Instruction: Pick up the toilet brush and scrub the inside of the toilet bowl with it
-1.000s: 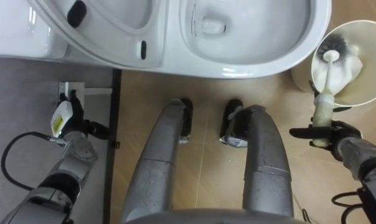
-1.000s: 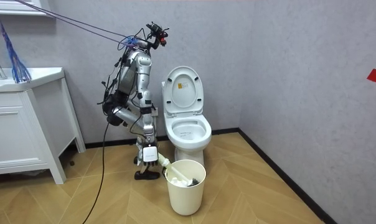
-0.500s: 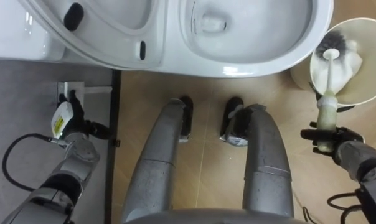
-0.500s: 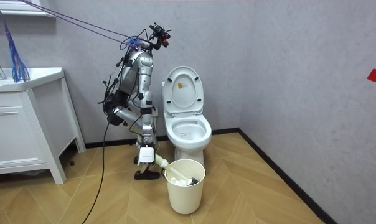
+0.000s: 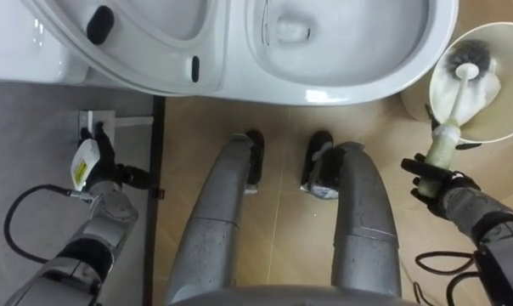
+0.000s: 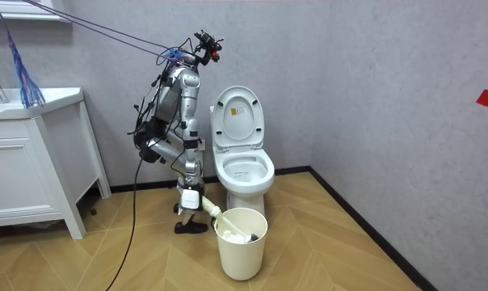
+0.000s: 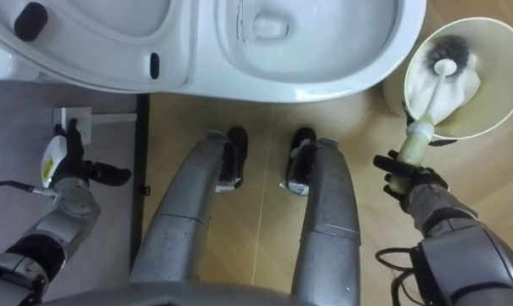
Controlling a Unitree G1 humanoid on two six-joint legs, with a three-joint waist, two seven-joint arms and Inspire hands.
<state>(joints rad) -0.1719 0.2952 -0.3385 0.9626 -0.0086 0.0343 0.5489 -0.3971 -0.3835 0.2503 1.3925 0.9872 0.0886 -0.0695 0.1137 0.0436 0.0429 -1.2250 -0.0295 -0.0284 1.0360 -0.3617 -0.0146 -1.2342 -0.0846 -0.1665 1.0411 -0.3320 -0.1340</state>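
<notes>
My right hand (image 5: 437, 182) has turned at the wrist and slid a little toward the left of the frame. The brush (image 5: 451, 115) it grips stood straight up a second ago. Now it leans, with its bristle head (image 5: 472, 56) tipped toward the upper right, further across the bin (image 5: 504, 121).

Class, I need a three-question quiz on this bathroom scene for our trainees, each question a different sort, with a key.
1. True or false: the white long-handled toilet brush has its bristles inside the white ceramic toilet bowl.
2. Which hand grips the brush handle? A left; B right; C neither.
3. Fill in: the toilet's lid stands ___.
Key: 1 false, they sit in the round cream bin; 2 B, the right hand; 3 raised.
</notes>
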